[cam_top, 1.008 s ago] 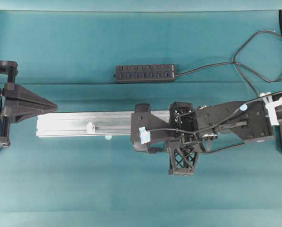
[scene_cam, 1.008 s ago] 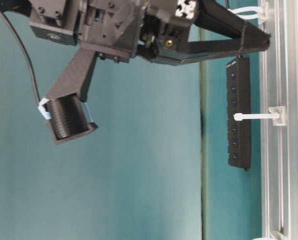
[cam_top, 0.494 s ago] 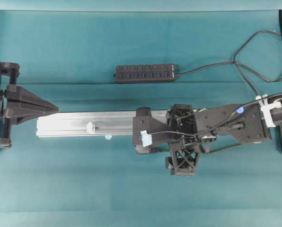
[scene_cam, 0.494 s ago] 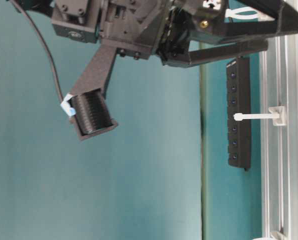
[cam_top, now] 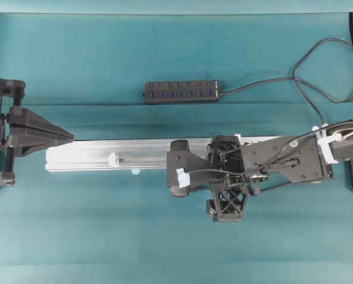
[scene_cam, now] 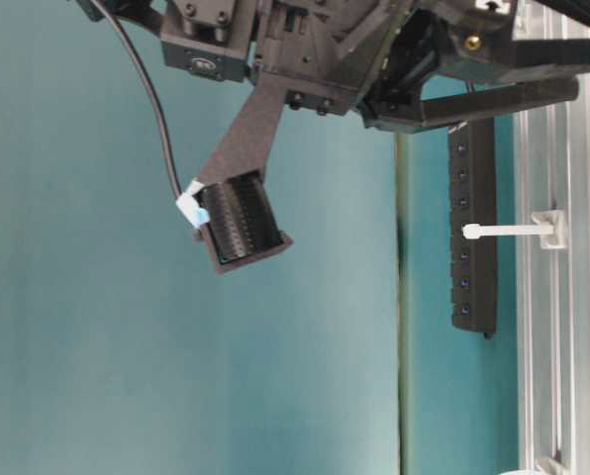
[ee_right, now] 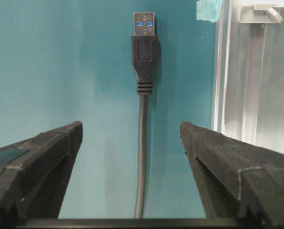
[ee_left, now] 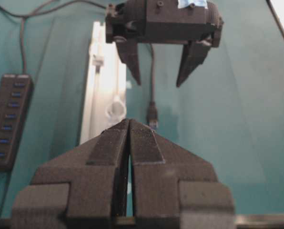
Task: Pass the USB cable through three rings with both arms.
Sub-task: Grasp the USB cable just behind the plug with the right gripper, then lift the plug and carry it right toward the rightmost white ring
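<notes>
The USB cable [ee_right: 141, 143] lies on the teal cloth beside the silver rail [ee_right: 247, 95], its plug [ee_right: 143, 47] pointing away. My right gripper [ee_right: 131, 131] hangs open above it, a finger on each side, touching nothing. From the left wrist view the plug [ee_left: 152, 116] rests below the right gripper [ee_left: 158, 81]. My left gripper [ee_left: 129, 123] is shut and empty, and its tip [cam_top: 71, 137] is at the rail's left end. Three white rings stand on the rail [cam_top: 82, 157], among them a ring [ee_left: 116, 107] close ahead of the left gripper and a ring [scene_cam: 508, 231] side-on.
A black multi-port hub [cam_top: 182, 92] lies behind the rail, and its lead [cam_top: 307, 71] loops to the back right. The right arm [cam_top: 271, 158] covers the rail's right half. A pale blue tab [ee_right: 206, 7] sits by the rail. Open cloth lies in front.
My right gripper's jaws have gone from shut to wide open. The right arm has come down a little. The left arm has barely moved.
</notes>
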